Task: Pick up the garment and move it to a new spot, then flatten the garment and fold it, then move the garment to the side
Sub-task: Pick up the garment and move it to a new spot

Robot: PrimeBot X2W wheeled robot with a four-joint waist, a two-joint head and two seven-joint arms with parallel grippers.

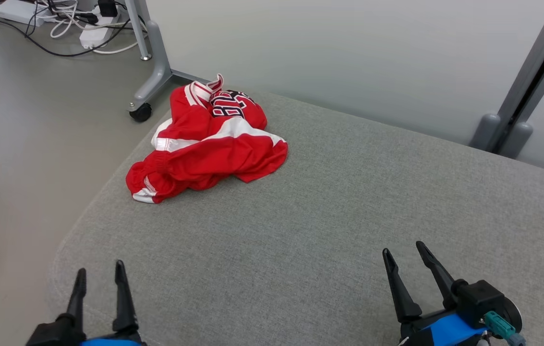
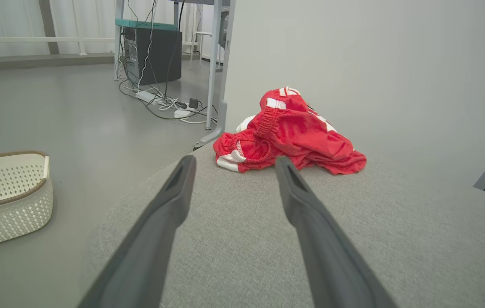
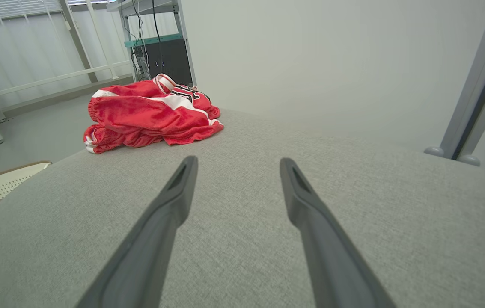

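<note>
The garment [image 1: 209,142] is a red and white sports piece with dark lettering, lying crumpled near the far left corner of the grey cushioned surface [image 1: 329,216]. It also lies ahead in the left wrist view [image 2: 287,134] and to the upper left in the right wrist view [image 3: 148,113]. My left gripper [image 1: 100,271] hovers open at the near left edge, well short of the garment. At the near right my right gripper [image 1: 404,250] is open too, with nothing between its fingers.
A white perforated basket [image 2: 7,192] stands on the floor to the left of the surface. Cables and power strips [image 1: 75,19] lie on the floor by a wheeled table leg [image 1: 149,81]. A pale wall runs behind the surface, with a grey post [image 1: 526,86] at right.
</note>
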